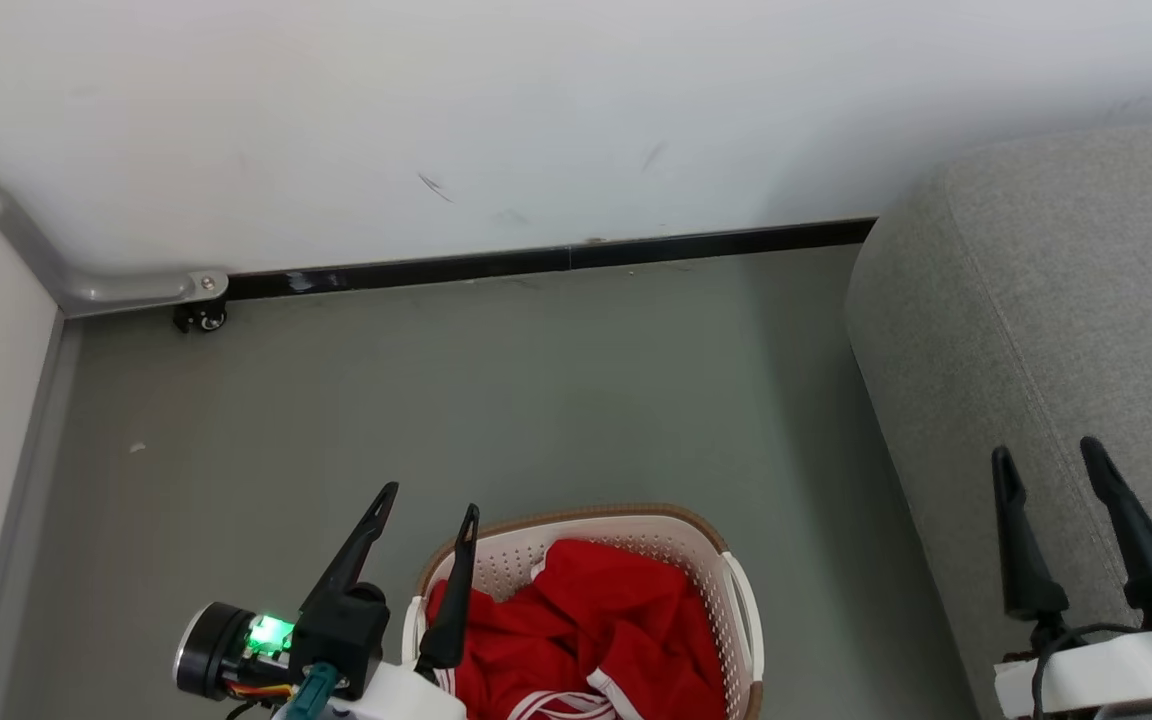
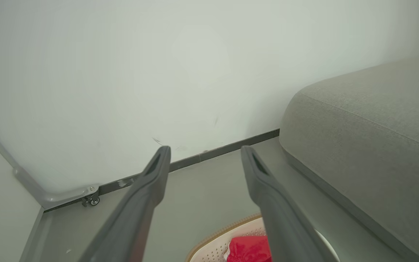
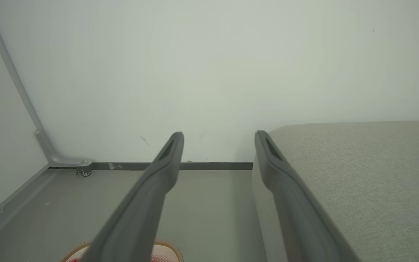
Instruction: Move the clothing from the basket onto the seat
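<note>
Head view first: the basket (image 1: pixel 636 514) sits on the floor (image 1: pixel 536 380) at the bottom edge. The clothing (image 1: pixel 596 610) is heaped inside it, red, with white stripes and a white cuff low in the pile. All the red in sight is in that basket. The seat (image 1: pixel 1056 300) stands to the right, apart from it.

The left gripper (image 1: pixel 432 498) hangs over the basket's left rim, jaws spread wide and holding nothing, and a green light (image 1: pixel 269 632) glows at its wrist. The right gripper (image 1: pixel 1046 450) is in front of the seat's side, jaws just as wide and empty.

Over to the left wrist view: the basket shrinks to a curve of brown rim and perforated wall at the bottom, with a plain scrap of red inside. This angle also shows the seat's rounded corner meeting the dark skirting (image 1: pixel 556 260).

Right wrist view: a sliver of rim sits low down, and the seat's flat top stretches off right. One finger crosses the seat, the other the floor. A small caster (image 1: pixel 201 318) sits in the corner in all three views.
</note>
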`<state>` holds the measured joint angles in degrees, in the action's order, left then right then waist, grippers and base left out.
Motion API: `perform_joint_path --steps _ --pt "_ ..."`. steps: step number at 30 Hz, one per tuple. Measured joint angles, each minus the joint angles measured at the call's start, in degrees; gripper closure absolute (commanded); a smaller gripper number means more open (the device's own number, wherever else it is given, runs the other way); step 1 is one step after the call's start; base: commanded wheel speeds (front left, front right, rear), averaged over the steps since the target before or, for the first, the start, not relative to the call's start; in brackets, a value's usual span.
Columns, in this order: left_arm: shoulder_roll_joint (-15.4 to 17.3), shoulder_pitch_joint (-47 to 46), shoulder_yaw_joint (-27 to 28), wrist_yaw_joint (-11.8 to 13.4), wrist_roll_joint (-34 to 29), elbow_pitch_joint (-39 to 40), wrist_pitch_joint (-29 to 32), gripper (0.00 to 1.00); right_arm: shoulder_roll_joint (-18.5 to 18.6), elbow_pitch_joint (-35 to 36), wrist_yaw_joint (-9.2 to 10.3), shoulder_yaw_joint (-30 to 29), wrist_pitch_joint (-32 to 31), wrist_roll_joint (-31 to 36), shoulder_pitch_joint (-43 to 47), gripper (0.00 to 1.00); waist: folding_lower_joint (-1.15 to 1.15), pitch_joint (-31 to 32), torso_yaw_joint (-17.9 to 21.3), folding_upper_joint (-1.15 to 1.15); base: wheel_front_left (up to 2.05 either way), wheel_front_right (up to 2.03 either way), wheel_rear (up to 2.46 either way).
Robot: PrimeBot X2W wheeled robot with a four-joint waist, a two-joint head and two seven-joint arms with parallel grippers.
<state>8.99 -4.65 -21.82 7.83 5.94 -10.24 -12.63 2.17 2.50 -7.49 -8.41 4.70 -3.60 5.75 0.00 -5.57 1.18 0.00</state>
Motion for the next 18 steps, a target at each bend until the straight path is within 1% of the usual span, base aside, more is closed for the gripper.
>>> perform_joint_path --steps 12,17,18 --pt "-1.56 -5.59 -4.47 -2.81 -2.74 -8.01 0.52 0.0 0.01 3.23 0.0 -1.58 0.35 0.43 -4.55 0.0 0.0 -5.98 2.18 0.0 0.0 0.0 0.0" --pt "-1.9 -7.42 -5.75 -2.94 -4.09 -11.83 0.52 0.0 0.01 3.71 0.0 -0.91 0.93 0.34 -6.99 0.0 0.0 -8.83 3.09 0.0 0.0 0.0 0.0" --pt "-1.91 -7.86 -6.02 -3.31 -4.41 -12.66 0.53 0.0 0.01 3.88 0.0 -0.78 0.94 0.34 -7.5 0.0 0.0 -9.41 3.26 0.0 0.0 0.0 0.0"
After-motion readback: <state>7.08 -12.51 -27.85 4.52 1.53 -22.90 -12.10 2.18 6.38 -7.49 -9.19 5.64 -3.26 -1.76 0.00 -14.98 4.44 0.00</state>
